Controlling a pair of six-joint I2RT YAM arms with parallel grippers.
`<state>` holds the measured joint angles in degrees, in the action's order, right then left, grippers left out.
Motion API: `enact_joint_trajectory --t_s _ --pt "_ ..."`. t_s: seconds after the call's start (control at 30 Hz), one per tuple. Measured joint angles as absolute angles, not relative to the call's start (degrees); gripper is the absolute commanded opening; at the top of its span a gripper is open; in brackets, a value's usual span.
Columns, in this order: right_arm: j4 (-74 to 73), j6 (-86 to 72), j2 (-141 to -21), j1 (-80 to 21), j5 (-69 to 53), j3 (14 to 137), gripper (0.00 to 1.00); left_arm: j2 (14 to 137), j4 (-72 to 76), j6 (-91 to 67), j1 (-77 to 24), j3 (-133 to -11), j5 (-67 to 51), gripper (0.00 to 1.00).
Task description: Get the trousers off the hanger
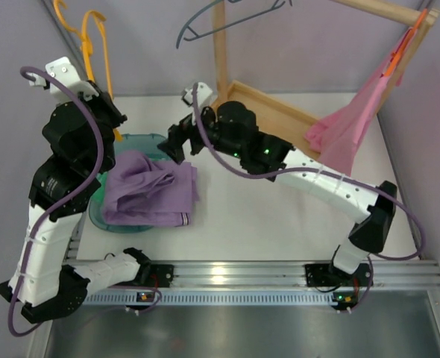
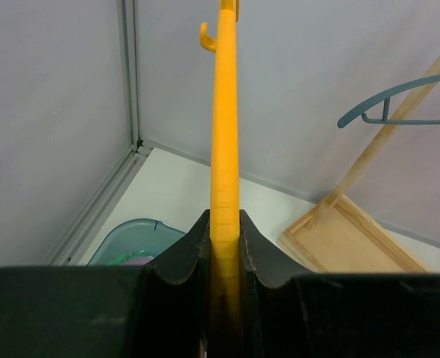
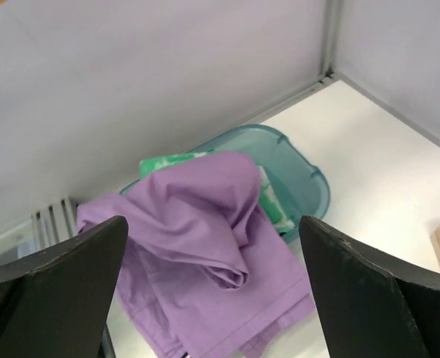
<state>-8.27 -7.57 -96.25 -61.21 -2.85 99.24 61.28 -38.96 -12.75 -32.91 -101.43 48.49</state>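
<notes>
The purple trousers (image 1: pixel 151 192) lie crumpled over the rim of the teal basin (image 1: pixel 147 140) and onto the table, off the hanger; they also show in the right wrist view (image 3: pixel 205 246). My left gripper (image 2: pixel 225 224) is shut on the yellow-orange hanger (image 2: pixel 224 119) and holds it upright at the back left (image 1: pixel 99 52). My right gripper (image 1: pixel 177 142) is open and empty, well above the trousers, its fingers (image 3: pixel 71 276) wide apart.
A green-and-white cloth (image 3: pixel 274 209) lies in the basin under the trousers. A wooden rack (image 1: pixel 280 104) stands at the back right with a grey-blue hanger (image 1: pixel 227 19) and a pink garment (image 1: pixel 358 119) on an orange-red hanger (image 1: pixel 403 45). Walls stand close behind and left.
</notes>
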Motion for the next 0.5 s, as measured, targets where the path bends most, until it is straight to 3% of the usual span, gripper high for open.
enact_joint_trajectory --t_s 0.17,0.4,0.5 --pt "-5.7 -15.2 -97.4 -58.3 -2.8 97.6 0.99 61.4 -38.9 -13.4 -32.9 -101.1 48.9 0.00" --pt "-7.5 -28.1 -111.0 -58.7 -6.2 98.3 0.99 61.4 -39.0 -14.0 -32.9 -101.1 48.8 0.00" --pt "-12.4 -33.4 -117.5 -58.6 -6.1 104.3 0.99 61.3 -39.0 -14.3 -32.9 -101.1 48.7 0.00"
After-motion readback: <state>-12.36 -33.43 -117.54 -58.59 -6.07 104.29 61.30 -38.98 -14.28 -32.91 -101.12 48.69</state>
